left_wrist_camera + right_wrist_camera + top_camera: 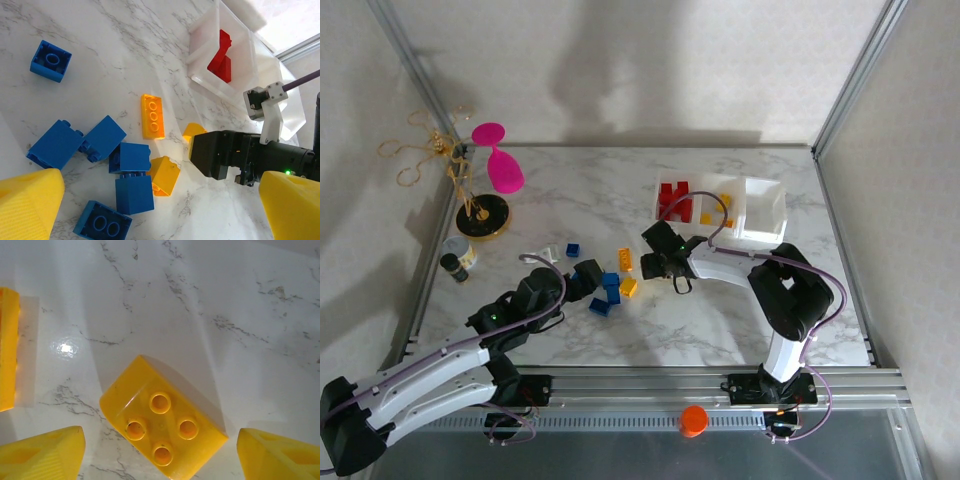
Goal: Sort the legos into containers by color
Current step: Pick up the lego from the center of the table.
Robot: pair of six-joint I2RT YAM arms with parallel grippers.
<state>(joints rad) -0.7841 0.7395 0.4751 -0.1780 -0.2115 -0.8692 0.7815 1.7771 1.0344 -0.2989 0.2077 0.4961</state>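
The containers (760, 212) stand at the back right, with red legos (672, 203) in the left bin and yellow ones (712, 214) in the middle bin. My right gripper (160, 457) is open and hangs low over a yellow four-stud brick (162, 427) that lies on the table between its fingers (45, 452), with a gap on each side. My left gripper (162, 205) is open wide above a cluster of blue bricks (132, 192) and a yellow brick (165, 175). The flat yellow brick (152, 116) lies beyond them. From above, the left gripper (585, 277) and right gripper (661, 255) flank the pile.
A pink ornament (500, 160), a gold wire stand (480, 215) and a small black-capped jar (456, 262) sit at the left edge. A lone blue brick (572, 250) lies beside a white piece (546, 255). Metal frame posts bound both sides.
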